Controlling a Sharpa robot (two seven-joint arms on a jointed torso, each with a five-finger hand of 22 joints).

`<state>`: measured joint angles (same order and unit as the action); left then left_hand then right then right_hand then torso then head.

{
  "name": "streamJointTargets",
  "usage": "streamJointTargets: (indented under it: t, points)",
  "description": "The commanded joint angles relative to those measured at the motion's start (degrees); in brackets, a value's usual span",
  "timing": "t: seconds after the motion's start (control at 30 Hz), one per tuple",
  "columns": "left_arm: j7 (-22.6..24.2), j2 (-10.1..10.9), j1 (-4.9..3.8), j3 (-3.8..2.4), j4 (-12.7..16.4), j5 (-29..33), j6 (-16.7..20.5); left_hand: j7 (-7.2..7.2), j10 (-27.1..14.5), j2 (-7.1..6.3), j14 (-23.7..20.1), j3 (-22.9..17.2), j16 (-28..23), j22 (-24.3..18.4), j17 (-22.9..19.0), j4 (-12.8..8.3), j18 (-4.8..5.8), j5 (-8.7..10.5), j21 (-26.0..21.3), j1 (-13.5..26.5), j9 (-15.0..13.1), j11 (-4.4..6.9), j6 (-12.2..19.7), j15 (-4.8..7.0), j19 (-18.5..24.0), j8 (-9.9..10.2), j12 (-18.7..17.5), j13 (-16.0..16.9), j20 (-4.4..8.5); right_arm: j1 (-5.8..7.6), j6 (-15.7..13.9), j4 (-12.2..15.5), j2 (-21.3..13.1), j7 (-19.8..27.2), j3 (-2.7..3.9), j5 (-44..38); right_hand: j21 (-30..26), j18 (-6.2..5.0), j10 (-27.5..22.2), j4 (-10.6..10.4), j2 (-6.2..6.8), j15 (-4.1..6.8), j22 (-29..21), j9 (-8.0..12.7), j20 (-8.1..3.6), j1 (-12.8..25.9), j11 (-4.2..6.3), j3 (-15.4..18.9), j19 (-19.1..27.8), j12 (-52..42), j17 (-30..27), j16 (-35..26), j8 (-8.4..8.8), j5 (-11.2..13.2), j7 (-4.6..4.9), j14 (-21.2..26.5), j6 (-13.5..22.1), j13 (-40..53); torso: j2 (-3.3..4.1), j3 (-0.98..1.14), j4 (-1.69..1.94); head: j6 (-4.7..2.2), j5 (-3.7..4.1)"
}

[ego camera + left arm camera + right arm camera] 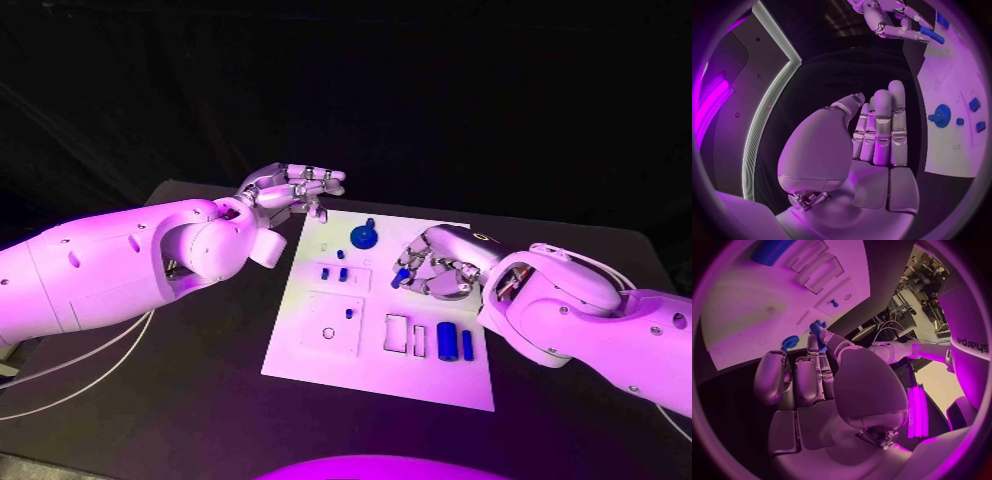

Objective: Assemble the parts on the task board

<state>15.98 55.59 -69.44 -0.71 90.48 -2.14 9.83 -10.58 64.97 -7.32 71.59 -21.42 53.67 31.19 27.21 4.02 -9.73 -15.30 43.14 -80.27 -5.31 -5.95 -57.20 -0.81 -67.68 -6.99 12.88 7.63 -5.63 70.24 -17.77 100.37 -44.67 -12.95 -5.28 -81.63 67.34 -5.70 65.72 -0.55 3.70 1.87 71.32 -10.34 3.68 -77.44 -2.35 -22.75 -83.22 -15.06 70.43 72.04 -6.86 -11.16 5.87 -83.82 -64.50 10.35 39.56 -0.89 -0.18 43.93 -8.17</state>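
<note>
The white task board (pixel 378 365) lies in the middle of the black table. A blue gear (pixel 365 236) stands near its far edge, with small blue parts (pixel 325 272) below it and a blue cylinder (pixel 447 341) near the front right. My right hand (pixel 437 268) hovers over the board's right side and pinches a small blue part (pixel 400 277) at its fingertips; the right wrist view shows that part (pixel 819 330) close to the gear (pixel 790 342). My left hand (pixel 296 188) hangs over the board's far left corner, fingers (pixel 882 125) straight and side by side, holding nothing.
Several empty rectangular recesses (pixel 395 332) lie near the board's front. White cables (pixel 87 370) trail over the table's left side under my left arm. In the left wrist view the right hand (pixel 892 20) reaches over the board's edge.
</note>
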Motion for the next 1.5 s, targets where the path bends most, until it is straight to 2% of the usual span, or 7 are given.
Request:
streamJointTargets:
  t: [0.03,0.1,0.27,0.57,1.07,1.17,1.5]
  points:
    - [0.07,-0.27,-0.03,0.00,-0.08,-0.26,-1.51,0.08,-0.46,0.32,-0.27,0.40,0.02,-0.08,-0.08,-0.09,-0.81,0.32,-0.14,0.36,0.07,0.08,0.41,-0.10,-0.28,-0.26,0.27,0.06,-0.01,-0.45,-1.36,0.51,1.66,1.16,-0.09,2.03,0.34,0.78,-0.06,0.02,-0.21,0.32,0.07,-1.28,-0.17,-0.05,-0.10,0.11,-0.40,0.23,0.08,0.31,-0.39,-0.18,-0.09,-2.93,-0.30,-0.07,0.04,-0.02,0.17,0.13,-0.30]
    - [0.07,-0.34,-0.03,0.00,-0.12,-0.26,-1.55,0.08,-0.46,0.32,-0.27,0.40,0.02,-0.08,-0.08,-0.09,-0.81,0.32,-0.14,0.36,0.07,0.08,0.41,-0.10,-0.28,-0.26,0.27,0.06,-0.01,-0.80,-1.47,0.62,2.50,1.31,-0.12,1.94,0.34,0.78,-0.06,0.02,-0.21,0.32,0.07,-1.28,-0.17,-0.05,-0.10,0.11,-0.40,0.23,0.08,0.31,-0.39,-0.18,-0.09,-2.93,-0.30,-0.07,0.03,-0.03,0.24,0.22,-0.36]
    - [-0.05,-0.58,-0.02,0.02,-0.29,-0.26,-1.87,0.08,-0.46,0.32,-0.27,0.40,0.02,-0.08,-0.08,-0.09,-0.81,0.32,-0.14,0.36,0.07,0.08,0.41,-0.10,-0.28,-0.26,0.27,0.06,-0.01,-2.73,-1.41,0.54,5.54,1.85,-0.19,1.84,0.42,0.80,-0.06,0.04,-0.31,0.31,0.14,-1.32,-0.17,-0.13,-0.12,0.10,-0.42,0.27,0.20,0.43,-0.37,-0.36,-0.04,-2.96,-0.25,-0.08,0.13,-0.02,0.15,0.60,-1.48]
    - [-0.12,-0.94,-0.02,0.04,-0.49,-0.26,-2.06,0.06,-0.53,0.34,-0.31,0.45,0.02,-0.11,-0.10,-0.12,-0.80,0.33,-0.18,0.41,0.08,0.06,0.47,-0.12,-0.28,-0.29,0.31,0.07,-0.02,-5.22,-1.48,-1.53,9.23,3.18,-0.38,0.70,0.54,0.83,-0.09,0.01,-0.39,0.26,0.27,-1.39,-0.16,-0.11,-0.23,0.19,-0.46,0.38,0.32,0.58,-0.29,-0.71,0.15,-2.99,-0.09,-0.10,0.11,-0.05,0.07,1.27,-2.60]
    - [-0.17,-1.03,-0.03,0.04,-0.44,-0.26,-2.09,0.06,-0.53,0.34,-0.31,0.45,0.02,-0.11,-0.10,-0.12,-0.80,0.33,-0.18,0.41,0.08,0.06,0.47,-0.12,-0.28,-0.29,0.31,0.07,-0.02,-7.92,-3.23,-6.25,13.37,4.41,-1.00,-5.50,0.71,0.86,-0.01,0.23,-0.59,0.18,0.46,-1.55,-0.11,-0.46,-0.31,0.11,-0.52,0.55,0.47,0.80,-0.22,-1.68,0.33,-3.02,0.04,-0.12,0.15,0.03,0.21,1.64,-3.01]
    - [-0.23,-1.08,-0.03,0.04,-0.50,-0.26,-2.12,0.06,-0.53,0.34,-0.31,0.45,0.02,-0.11,-0.10,-0.12,-0.80,0.33,-0.18,0.41,0.08,0.06,0.47,-0.12,-0.28,-0.29,0.31,0.07,-0.02,-8.30,-3.27,-6.65,13.80,4.50,-1.04,-5.94,0.70,0.86,-0.01,0.24,-0.60,0.18,0.46,-1.56,-0.10,-0.48,-0.31,0.11,-0.52,0.56,0.48,0.80,-0.22,-1.73,0.33,-3.02,0.05,-0.12,0.07,0.10,0.12,1.88,-3.15]
    - [-0.57,-1.21,-0.03,0.05,-0.59,-0.26,-2.21,0.04,-0.58,0.40,-0.36,0.51,0.02,-0.14,-0.13,-0.12,-0.80,0.32,-0.23,0.49,0.08,0.05,0.52,-0.14,-0.27,-0.34,0.36,0.08,-0.03,-8.94,-2.42,-7.70,14.50,3.90,-1.09,-6.26,0.74,0.86,0.01,0.28,-0.59,0.16,0.51,-1.60,-0.09,-0.50,-0.34,0.12,-0.53,0.59,0.56,0.90,-0.22,-1.95,0.37,-3.03,0.05,-0.12,0.08,0.02,0.02,2.38,-3.47]
